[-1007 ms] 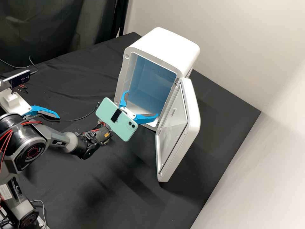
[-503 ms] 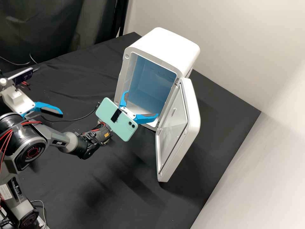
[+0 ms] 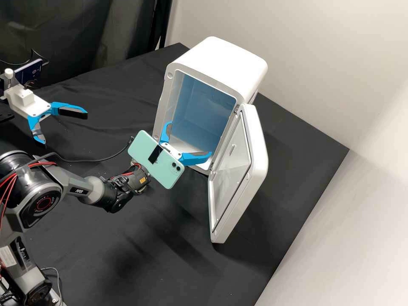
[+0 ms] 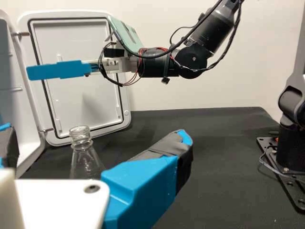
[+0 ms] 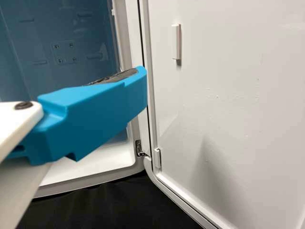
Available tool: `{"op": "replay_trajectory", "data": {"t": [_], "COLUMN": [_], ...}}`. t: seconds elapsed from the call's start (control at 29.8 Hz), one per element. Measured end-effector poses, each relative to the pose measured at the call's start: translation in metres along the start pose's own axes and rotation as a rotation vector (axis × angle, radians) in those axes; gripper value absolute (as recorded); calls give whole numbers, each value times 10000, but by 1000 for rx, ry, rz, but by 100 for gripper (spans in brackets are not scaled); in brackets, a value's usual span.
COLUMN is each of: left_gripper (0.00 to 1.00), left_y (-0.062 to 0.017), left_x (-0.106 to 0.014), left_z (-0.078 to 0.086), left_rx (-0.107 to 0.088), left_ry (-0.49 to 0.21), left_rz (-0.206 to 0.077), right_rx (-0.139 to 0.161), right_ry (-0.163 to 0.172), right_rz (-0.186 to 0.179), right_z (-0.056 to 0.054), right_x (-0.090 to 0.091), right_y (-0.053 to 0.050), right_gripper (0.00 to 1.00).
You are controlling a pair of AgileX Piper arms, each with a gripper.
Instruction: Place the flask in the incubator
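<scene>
The white incubator (image 3: 221,63) stands at the back of the bench, its blue inside exposed and its door (image 3: 250,157) swung wide. My right gripper (image 3: 180,144) is open at the lower lip of the opening with nothing in it; its finger (image 5: 90,114) crosses in front of the blue chamber (image 5: 62,47) beside the door (image 5: 228,95). A clear glass flask (image 4: 83,152) stands upright on the bench in front of the door (image 4: 86,71), below the right arm's finger (image 4: 57,70). My left gripper (image 3: 59,123) hangs open and empty over the bench's far left, its finger (image 4: 147,186) short of the flask.
A mint-green phone (image 3: 155,159) is mounted on the right wrist. A black cable (image 3: 97,159) hangs above the black cloth. The bench ends at the right near the white wall. The right arm's base (image 4: 290,133) stands at the side.
My left gripper has risen and moved toward the back of the bench, still open. The right arm, the incubator and its door have not moved.
</scene>
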Motion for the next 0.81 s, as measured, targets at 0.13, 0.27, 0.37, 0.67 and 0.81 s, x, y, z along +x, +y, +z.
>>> {"op": "replay_trajectory", "data": {"t": [0.13,0.27,0.37,0.67,0.81], "left_gripper": [100,100,100,100,100], "left_y": [-35,-83,-110,-329,-379], "left_x": [-54,-62,-54,-31,-34], "left_z": [-42,-40,-35,-31,-98], "left_rx": [-2,-14,-17,-77,-103], "left_ry": [21,18,6,-8,26], "left_rz": [-11,-35,-52,-161,-184], "right_rx": [0,0,0,0,0], "right_ry": [0,0,0,0,0], "right_rz": [0,0,0,0,0], "right_z": [0,0,0,0,0], "right_x": [0,0,0,0,0], "right_y": [0,0,0,0,0], "right_gripper": [100,100,100,100,100]}}
